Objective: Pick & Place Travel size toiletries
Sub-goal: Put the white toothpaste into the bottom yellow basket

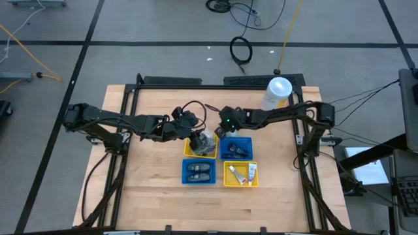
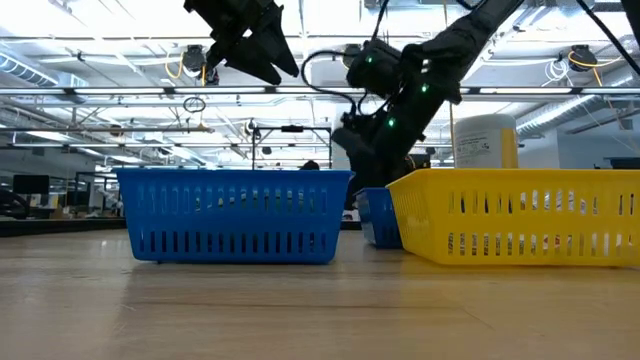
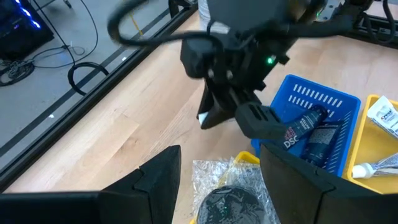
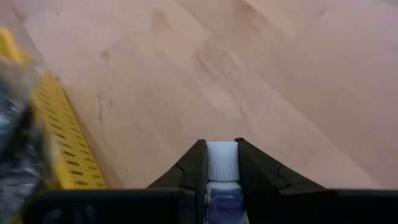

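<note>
My right gripper [image 1: 217, 132] is shut on a thin white tube [image 4: 222, 171] above the bare wood just beyond the trays. The left wrist view shows it pointing down with the tube's white end [image 3: 203, 118] at its tips. My left gripper [image 3: 217, 186] is open and empty above the far-left yellow tray [image 1: 188, 151], over clear-wrapped round grey packets [image 3: 230, 199]. Dark bottles lie in the far blue tray [image 3: 314, 134] and in the near blue tray [image 1: 198, 172]. White tubes lie in the near yellow tray [image 1: 241, 173]. My right gripper pinches the white tube between its two fingers by the ribbed white cap [image 4: 222, 158]. The cap sits about level with the fingertips. The tube lies along the fingers, which point down at the table. The tube is lifted clear of the wood.
A tall white-and-cream canister [image 1: 277, 91] stands at the table's far right. The four trays sit in a tight square at the table's middle [image 1: 219, 160]. Bare wood lies to the left, right and near side. Cables hang off both arms.
</note>
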Robot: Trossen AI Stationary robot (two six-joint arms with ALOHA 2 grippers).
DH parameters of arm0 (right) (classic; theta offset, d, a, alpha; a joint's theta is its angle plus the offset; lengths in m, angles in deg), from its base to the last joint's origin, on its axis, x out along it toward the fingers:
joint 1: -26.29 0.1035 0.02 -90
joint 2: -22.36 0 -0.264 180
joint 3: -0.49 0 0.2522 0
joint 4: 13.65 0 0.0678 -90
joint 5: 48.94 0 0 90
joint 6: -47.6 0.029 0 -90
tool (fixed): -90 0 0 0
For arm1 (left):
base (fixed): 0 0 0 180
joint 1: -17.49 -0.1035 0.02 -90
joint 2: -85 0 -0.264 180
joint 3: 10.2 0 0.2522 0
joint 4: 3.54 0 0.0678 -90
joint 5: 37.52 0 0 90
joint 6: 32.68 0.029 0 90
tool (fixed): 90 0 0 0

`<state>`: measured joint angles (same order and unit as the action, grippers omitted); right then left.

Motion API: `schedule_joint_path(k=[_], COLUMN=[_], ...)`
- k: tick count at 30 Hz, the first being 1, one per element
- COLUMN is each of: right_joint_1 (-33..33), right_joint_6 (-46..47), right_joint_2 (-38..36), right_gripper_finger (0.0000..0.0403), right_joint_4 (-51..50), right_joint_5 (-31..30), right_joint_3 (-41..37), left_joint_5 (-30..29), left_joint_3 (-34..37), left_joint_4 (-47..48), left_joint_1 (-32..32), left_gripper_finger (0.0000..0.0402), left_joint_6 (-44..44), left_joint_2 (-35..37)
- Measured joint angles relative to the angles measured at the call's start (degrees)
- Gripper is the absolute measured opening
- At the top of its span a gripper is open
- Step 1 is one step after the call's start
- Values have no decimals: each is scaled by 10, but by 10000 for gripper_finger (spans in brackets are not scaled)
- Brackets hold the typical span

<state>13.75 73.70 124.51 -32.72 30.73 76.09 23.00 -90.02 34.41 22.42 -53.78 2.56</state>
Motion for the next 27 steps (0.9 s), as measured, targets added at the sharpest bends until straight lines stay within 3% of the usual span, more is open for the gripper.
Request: schedule_joint_path(k=[13,23,27], right_joint_1=[59,209,278], right_joint_6=[-43,-22,-11], right_joint_2=[-118,-203,-208], right_gripper_finger=[58,58,58], right_joint_4=[-26,-130,-135], right_joint_5=[-3,-122,-139], right_joint_3=[2,2,2], left_joint_5=[0,0,0], left_joint_3=[0,0,0], left_joint_4=[-4,-5,-8], left_joint_1=[0,1,1], left_gripper_finger=[214,214,214], left_joint_6=[1,-5,-12], left_joint_2=[0,0,0])
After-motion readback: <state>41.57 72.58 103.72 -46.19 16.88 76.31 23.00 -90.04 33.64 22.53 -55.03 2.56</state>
